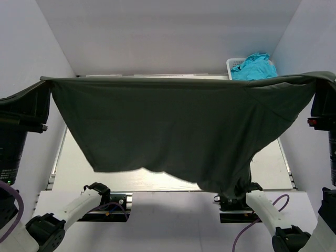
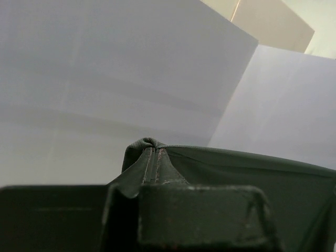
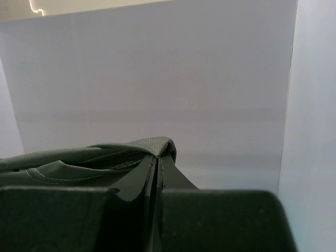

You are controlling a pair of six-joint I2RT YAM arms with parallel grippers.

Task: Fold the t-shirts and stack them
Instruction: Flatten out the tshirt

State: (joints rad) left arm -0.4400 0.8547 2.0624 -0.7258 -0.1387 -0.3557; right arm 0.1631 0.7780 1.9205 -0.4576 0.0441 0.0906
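A dark charcoal-grey t-shirt [image 1: 173, 126] hangs stretched wide in the air across the top view, its lower edge dangling above the table. My left gripper [image 1: 44, 80] is shut on its left top corner, and the cloth [image 2: 149, 144] bunches over the fingertips in the left wrist view. My right gripper [image 1: 328, 77] is shut on the right top corner, with the cloth [image 3: 157, 144] folded over the closed tips in the right wrist view. A turquoise t-shirt [image 1: 254, 67] lies crumpled in the basket at the back right. The pale grey tee is out of view.
A white plastic lattice basket [image 1: 232, 64] stands at the back right corner. The pale table [image 1: 71, 168] shows below the hanging shirt. White walls close in the back and both sides. Both arm bases sit at the near edge.
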